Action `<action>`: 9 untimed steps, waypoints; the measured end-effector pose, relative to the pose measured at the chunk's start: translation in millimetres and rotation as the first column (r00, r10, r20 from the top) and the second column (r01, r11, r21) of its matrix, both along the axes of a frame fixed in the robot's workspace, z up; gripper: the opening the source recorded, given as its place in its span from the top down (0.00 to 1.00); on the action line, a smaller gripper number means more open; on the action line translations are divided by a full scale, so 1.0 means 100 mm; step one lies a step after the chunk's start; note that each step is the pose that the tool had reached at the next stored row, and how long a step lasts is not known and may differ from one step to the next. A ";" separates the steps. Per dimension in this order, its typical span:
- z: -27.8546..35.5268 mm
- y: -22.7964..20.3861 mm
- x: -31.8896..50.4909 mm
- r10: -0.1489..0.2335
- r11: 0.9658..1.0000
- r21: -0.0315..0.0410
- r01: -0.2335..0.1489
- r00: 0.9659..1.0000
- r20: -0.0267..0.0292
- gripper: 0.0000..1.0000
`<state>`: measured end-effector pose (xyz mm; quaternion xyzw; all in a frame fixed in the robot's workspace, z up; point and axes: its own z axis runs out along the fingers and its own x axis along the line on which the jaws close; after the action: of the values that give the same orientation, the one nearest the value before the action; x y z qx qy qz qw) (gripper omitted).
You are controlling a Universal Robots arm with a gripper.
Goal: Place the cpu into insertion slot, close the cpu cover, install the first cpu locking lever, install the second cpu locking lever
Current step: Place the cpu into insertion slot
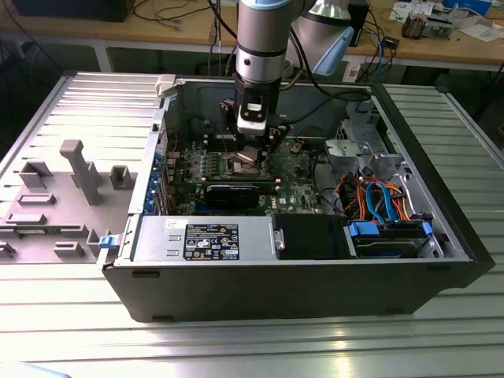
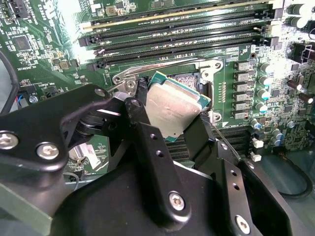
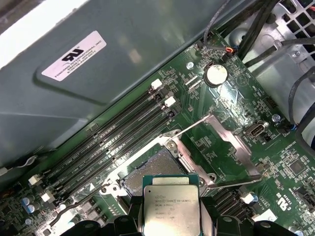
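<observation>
The arm (image 1: 260, 35) hangs vertical, claw (image 2: 169, 112) clamped on the cpu (image 3: 171, 206) above the insertion slot (image 3: 152, 171).

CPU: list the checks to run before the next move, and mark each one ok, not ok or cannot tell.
1. Grip: the gripper clamps the chip by two opposite edges: ok.
2. Socket uncovered, with its dark centre exposed: ok.
3. Cover swung back off the socket: ok.
4. Chip seated in the socket: not ok, it is held above the board.
5. Chip corners matched to the socket: cannot tell.
</observation>
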<state>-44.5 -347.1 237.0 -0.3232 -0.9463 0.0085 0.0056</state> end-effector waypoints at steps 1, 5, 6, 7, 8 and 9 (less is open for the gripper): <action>0.000 0.000 0.000 -0.002 1.000 0.000 0.002 1.000 0.000 0.45; 0.005 0.000 0.000 -0.006 1.000 0.000 0.006 1.000 0.000 0.45; 0.007 0.000 0.000 -0.007 1.000 0.000 0.007 1.000 0.000 0.45; 0.008 0.000 0.000 -0.008 1.000 0.000 0.008 1.000 0.000 0.45; 0.008 0.000 0.000 -0.008 1.000 0.000 0.008 1.000 0.000 0.45; 0.009 0.000 0.000 -0.009 1.000 0.000 0.009 1.000 0.000 0.45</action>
<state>-44.5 -347.1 237.9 -0.3273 -0.9449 0.0084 0.0056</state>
